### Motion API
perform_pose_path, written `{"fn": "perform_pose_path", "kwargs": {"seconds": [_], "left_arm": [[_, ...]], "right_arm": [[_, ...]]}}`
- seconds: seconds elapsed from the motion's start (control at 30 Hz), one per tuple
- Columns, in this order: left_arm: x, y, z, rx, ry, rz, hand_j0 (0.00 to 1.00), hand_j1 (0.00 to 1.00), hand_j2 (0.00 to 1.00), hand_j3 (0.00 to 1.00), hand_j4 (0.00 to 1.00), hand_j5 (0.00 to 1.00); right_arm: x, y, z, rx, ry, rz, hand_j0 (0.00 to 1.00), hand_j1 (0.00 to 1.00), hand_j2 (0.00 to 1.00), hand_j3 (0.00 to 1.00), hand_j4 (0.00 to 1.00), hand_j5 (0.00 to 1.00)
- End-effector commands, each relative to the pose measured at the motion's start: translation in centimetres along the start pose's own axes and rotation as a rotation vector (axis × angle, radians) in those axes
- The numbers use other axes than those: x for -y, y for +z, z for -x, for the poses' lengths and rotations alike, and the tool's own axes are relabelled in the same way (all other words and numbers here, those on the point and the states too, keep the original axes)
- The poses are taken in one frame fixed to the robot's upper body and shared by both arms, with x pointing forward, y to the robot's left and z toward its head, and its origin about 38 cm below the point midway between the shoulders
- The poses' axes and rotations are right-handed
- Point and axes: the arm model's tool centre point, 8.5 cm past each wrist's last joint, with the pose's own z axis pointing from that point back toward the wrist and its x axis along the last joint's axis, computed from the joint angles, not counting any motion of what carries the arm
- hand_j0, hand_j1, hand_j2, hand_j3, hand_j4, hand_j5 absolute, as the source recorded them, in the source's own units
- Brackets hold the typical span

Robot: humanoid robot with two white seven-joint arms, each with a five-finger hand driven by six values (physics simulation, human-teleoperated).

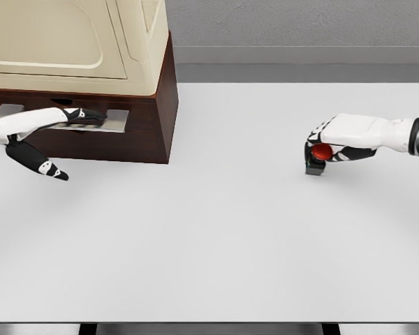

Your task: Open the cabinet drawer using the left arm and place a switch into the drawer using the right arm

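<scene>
the left hand [77, 117] reaches to the drawer [91, 129] of the cabinet [126, 84], fingers laid on its metal handle [115, 120], thumb hanging free below; whether they truly grip it i cannot tell. the drawer looks shut, so the opening step seems to be in hand. the right hand [321, 150] is clamped around the switch [317, 159], a dark block with a red button, low on the white counter [216, 237], well apart from the cabinet. next likely calls for pulling the drawer outward. count: one cabinet, one drawer, one switch.
</scene>
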Motion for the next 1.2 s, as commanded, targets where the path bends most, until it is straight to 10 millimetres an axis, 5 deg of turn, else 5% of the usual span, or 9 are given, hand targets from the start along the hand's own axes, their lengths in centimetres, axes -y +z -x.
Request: {"fn": "perform_pose_path", "kwargs": {"seconds": [0.0, 1.17], "left_arm": [[-0.1, 0.0, -0.1, 0.003, -0.001, -0.001, 1.0, 1.0, 1.0, 1.0, 1.0, 1.0], [1.7, 0.5, 0.8, -0.012, 0.036, 0.025, 1.0, 1.0, 1.0, 1.0, 1.0, 1.0]], "right_arm": [[0.3, -1.0, -0.5, 0.025, -0.009, 0.019, 0.51, 0.51, 0.51, 0.51, 0.51, 0.51], [6.5, -5.8, -6.7, 0.227, 0.117, 0.13, 0.51, 0.51, 0.51, 0.51, 0.51, 0.51]]}}
